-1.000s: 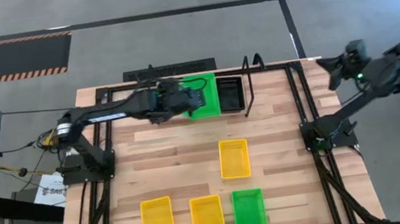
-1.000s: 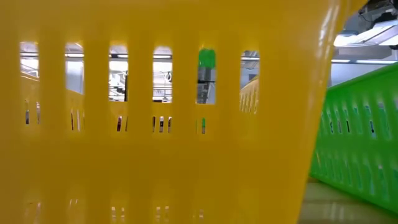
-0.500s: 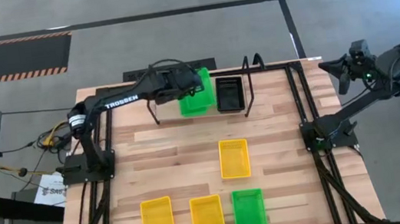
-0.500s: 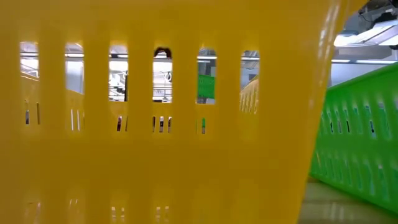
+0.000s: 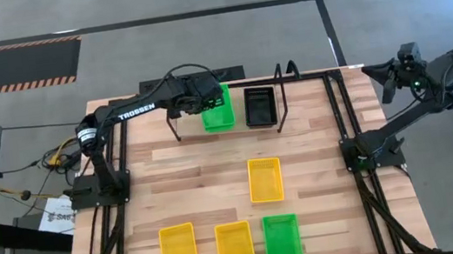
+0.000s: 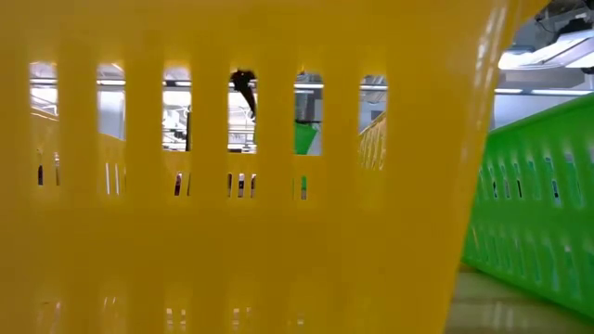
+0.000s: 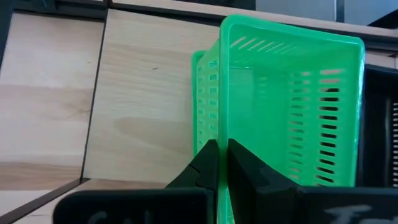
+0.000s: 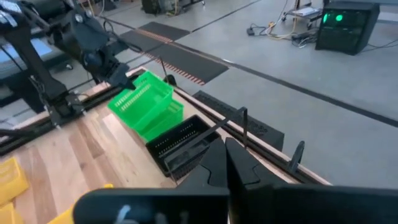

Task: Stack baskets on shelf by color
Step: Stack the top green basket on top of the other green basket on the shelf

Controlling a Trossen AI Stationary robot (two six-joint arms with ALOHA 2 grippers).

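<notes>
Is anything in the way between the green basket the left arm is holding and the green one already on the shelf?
Nothing visible. The left gripper holds the green basket tilted directly above the other green basket; the black basket sits beside it, apart.

The left arm reaches along the table's far edge, its wrist bent down, and the left gripper [image 5: 210, 104] is clamped on the rim of a green basket [image 5: 219, 110], fingers [image 7: 208, 163] pressed close together. The right arm is folded back beyond the table's right side, raised clear; the right gripper [image 5: 389, 82] looks closed and empty, though the high view shows it small.
</notes>
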